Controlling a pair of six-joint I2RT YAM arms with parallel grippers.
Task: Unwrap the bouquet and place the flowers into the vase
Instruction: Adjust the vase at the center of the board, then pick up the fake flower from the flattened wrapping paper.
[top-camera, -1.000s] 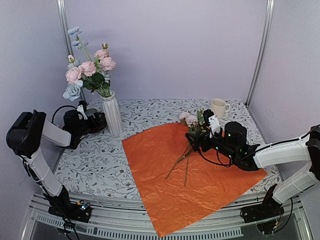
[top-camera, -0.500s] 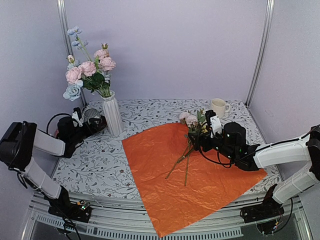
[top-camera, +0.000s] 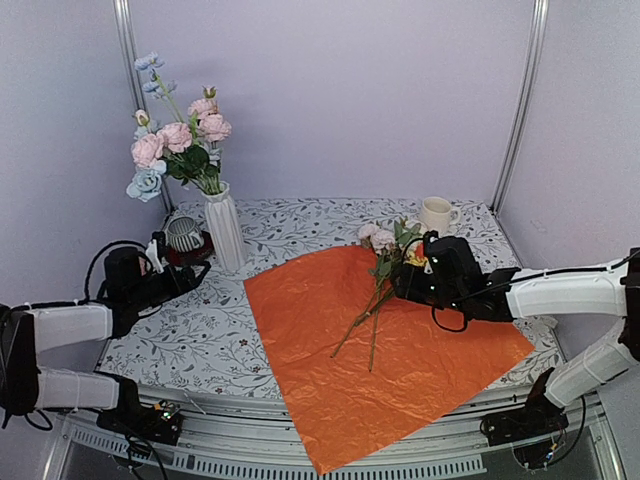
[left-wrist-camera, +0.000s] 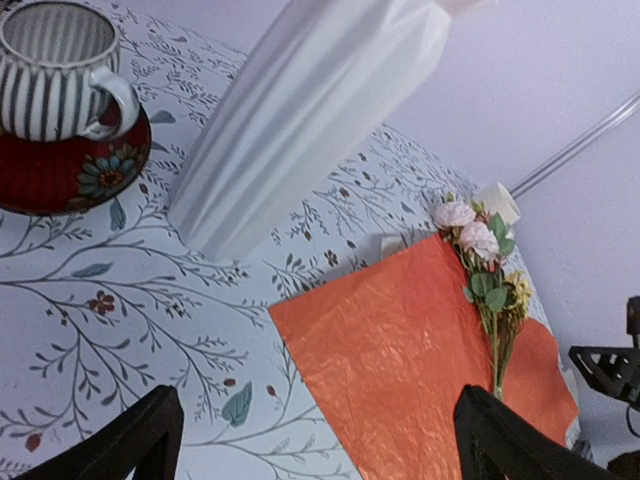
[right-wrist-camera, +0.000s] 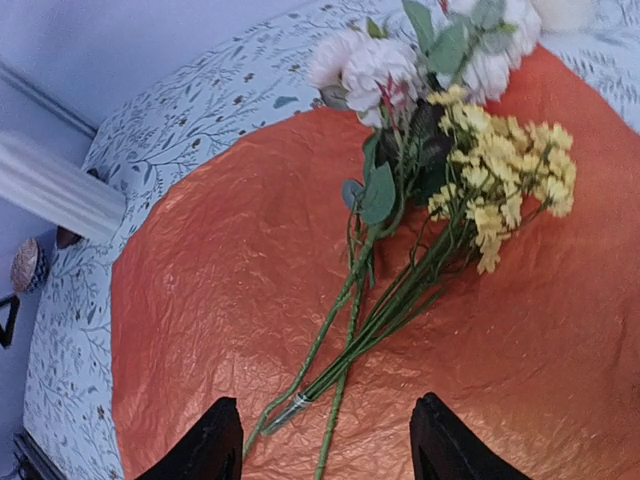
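Observation:
The white ribbed vase (top-camera: 225, 228) (left-wrist-camera: 310, 110) stands at the back left and holds pink and pale blue flowers (top-camera: 175, 140). The bouquet's orange paper (top-camera: 400, 360) (right-wrist-camera: 200, 300) lies spread flat on the table. More flowers rest on it, with pink and yellow blooms (top-camera: 384, 240) (right-wrist-camera: 370, 65) and long green stems (top-camera: 362, 322) (right-wrist-camera: 380, 320). My right gripper (top-camera: 400, 284) (right-wrist-camera: 330, 450) hovers open over those stems, one finger on each side of them, gripping nothing. My left gripper (top-camera: 199, 271) (left-wrist-camera: 320, 450) is open and empty, low over the cloth to the left of the vase.
A striped grey cup on a red saucer (top-camera: 183, 235) (left-wrist-camera: 60, 75) sits just left of the vase. A cream mug (top-camera: 436, 214) stands at the back right behind the flowers. The paper's near corner (top-camera: 325, 465) hangs over the table's front edge.
My left arm has drawn back from the vase toward the near left, leaving the cup and saucer uncovered. My right wrist has turned and edged over the lying flowers.

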